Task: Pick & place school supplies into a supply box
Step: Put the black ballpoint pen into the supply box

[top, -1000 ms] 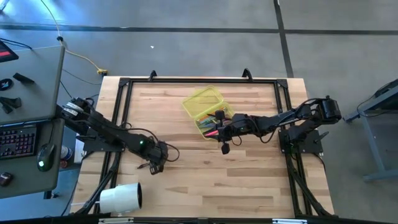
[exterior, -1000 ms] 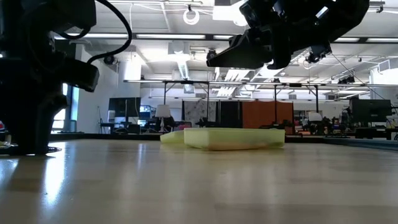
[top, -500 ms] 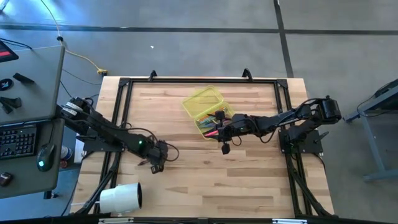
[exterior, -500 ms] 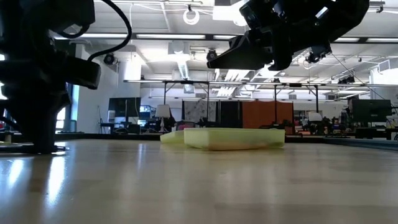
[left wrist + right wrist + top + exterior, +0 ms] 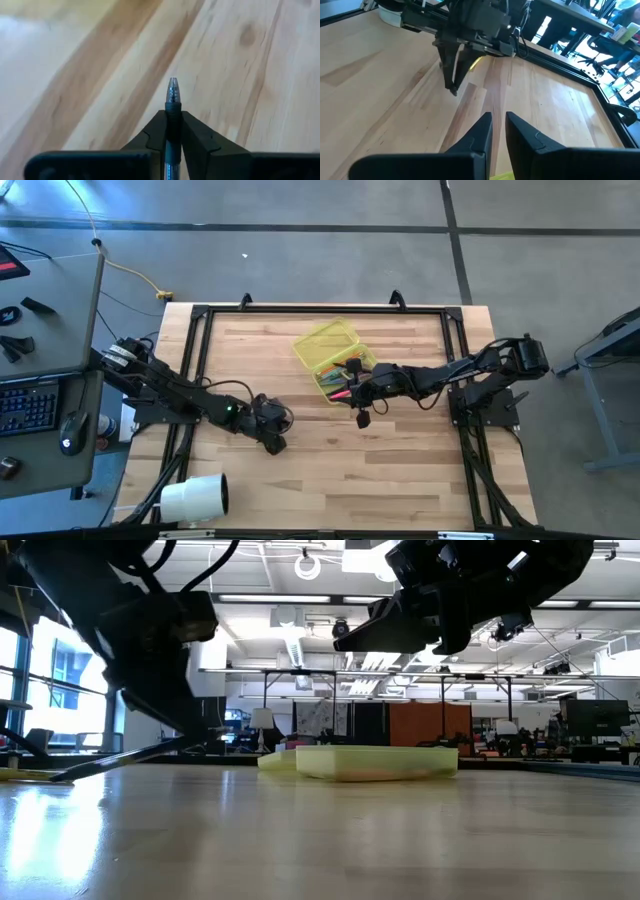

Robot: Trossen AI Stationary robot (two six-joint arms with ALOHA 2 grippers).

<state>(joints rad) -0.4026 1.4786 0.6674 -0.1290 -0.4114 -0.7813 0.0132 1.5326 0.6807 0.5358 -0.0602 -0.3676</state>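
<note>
The translucent yellow-green supply box (image 5: 335,358) lies open, holding coloured pens. At 8 o'clock from it, the left gripper (image 5: 274,442) pinches 1 slim black pen (image 5: 172,115). The right gripper (image 5: 343,393), jaws nearly closed and empty, hovers over the box.

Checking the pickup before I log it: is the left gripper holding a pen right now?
Yes, the left gripper is shut on a thin silver-tipped pen, its tip poking out past the fingers.

A translucent yellow-green supply box (image 5: 333,355) sits on the pale striped-grain wood bench (image 5: 400,470), black pen (image 5: 172,117) between dark fingers.

open yellow-green supply box (image 5: 335,358) holds coloured pens (image 5: 342,371); black pen (image 5: 172,112) lifted.
</note>
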